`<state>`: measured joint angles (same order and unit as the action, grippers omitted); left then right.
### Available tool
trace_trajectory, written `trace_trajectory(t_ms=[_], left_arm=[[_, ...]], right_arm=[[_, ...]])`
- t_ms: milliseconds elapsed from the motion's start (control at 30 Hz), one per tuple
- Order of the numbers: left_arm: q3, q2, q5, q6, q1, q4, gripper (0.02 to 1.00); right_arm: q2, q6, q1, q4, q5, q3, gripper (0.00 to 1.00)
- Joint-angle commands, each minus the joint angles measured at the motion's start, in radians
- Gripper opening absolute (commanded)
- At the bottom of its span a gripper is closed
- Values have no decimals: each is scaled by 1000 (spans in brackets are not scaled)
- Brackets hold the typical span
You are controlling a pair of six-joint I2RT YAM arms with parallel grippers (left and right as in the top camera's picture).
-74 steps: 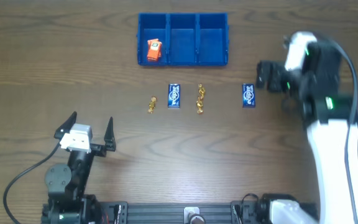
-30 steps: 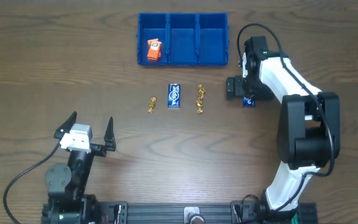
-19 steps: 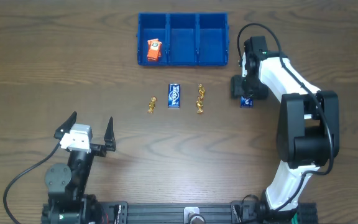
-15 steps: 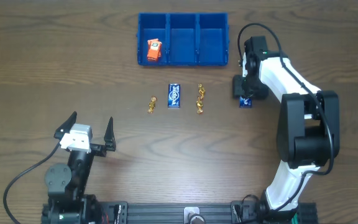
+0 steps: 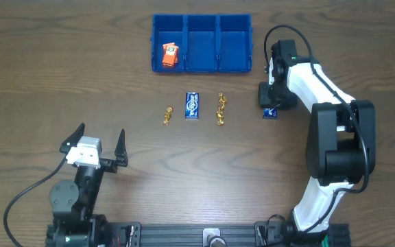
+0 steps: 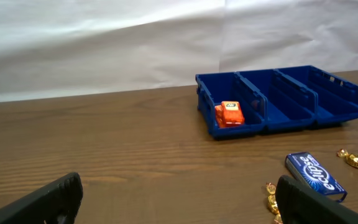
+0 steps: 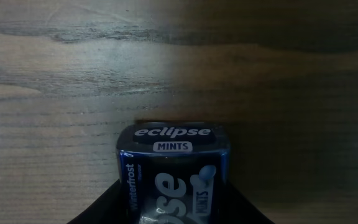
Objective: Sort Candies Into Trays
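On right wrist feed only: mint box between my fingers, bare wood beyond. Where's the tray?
Observer: In the top view the blue tray lies farther from the bases than the right tool, toward the left arm's side.
Operator: Contents?
Observer: Two orange candies in the compartment at the left arm's end; the other two are empty.
Operator: Other loose items?
Observer: A second mint box and gold candies, in a row with the held mint box.

Right gripper (image 5: 271, 103) covers most of the mint box (image 5: 270, 114); gold candies (image 6: 353, 159) partly cropped.
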<state>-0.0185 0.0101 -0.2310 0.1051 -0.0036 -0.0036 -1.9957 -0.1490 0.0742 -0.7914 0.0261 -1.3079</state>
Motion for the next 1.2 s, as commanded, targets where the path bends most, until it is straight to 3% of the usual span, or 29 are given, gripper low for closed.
trace_trajectory(t_ms=[33, 200, 433, 567, 800, 1200], left_arm=[[14, -6, -24, -4, 4, -49, 998], [14, -6, -24, -4, 4, -50, 996], [14, -6, -24, -4, 4, -49, 998], [14, -6, -24, -4, 4, -50, 998], [14, -6, -24, -4, 4, -50, 996], [14, -6, -24, -4, 4, -49, 996]], right_arm=[[47, 0, 6, -13, -6, -28, 308], [163, -5, 64, -31, -16, -98, 303], [249, -116, 246, -33, -220, -286, 299], [237, -172, 332, 7, -274, -380, 294], [158, -196, 408, 112, -299, -491, 292], [-114, -219, 433, 84, -317, -710, 292]])
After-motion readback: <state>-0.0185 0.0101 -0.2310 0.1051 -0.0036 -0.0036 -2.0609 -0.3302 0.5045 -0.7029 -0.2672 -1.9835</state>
